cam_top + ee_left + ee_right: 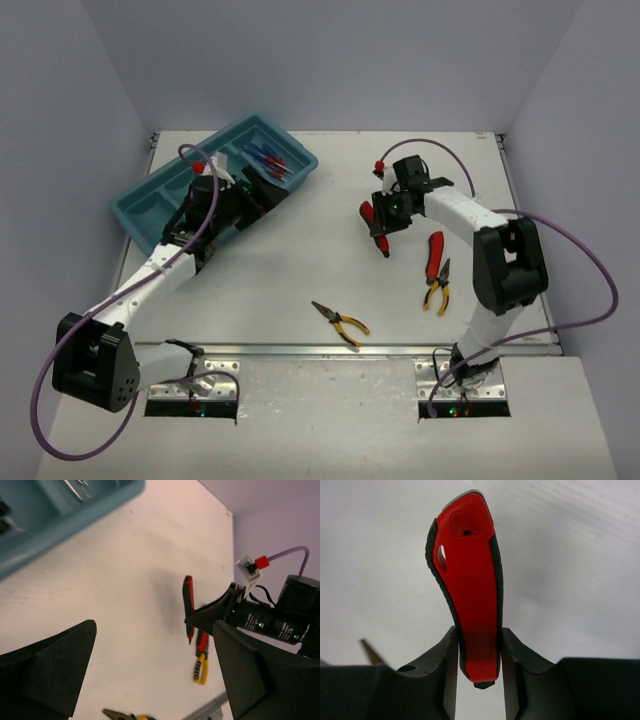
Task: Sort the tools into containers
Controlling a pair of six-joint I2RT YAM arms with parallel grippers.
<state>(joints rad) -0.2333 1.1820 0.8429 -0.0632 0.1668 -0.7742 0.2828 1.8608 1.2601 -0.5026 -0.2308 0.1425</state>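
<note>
Your right gripper (479, 652) pinches a red utility knife, right of the tray (135, 212). Your left gripper (154, 627), spread wide, hides the tray's middle. Yellow pliers (342, 322) lie nearer you.

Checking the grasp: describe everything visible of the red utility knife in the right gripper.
The red utility knife has a curved, glossy red grip, plastic-looking, edged in ribbed black rubber, with a small hole near its end. The right gripper is shut on it, both fingers pressing the grip's sides. From the left wrist view it hangs tip down, apparently off the table, a shadow beside it.
</note>
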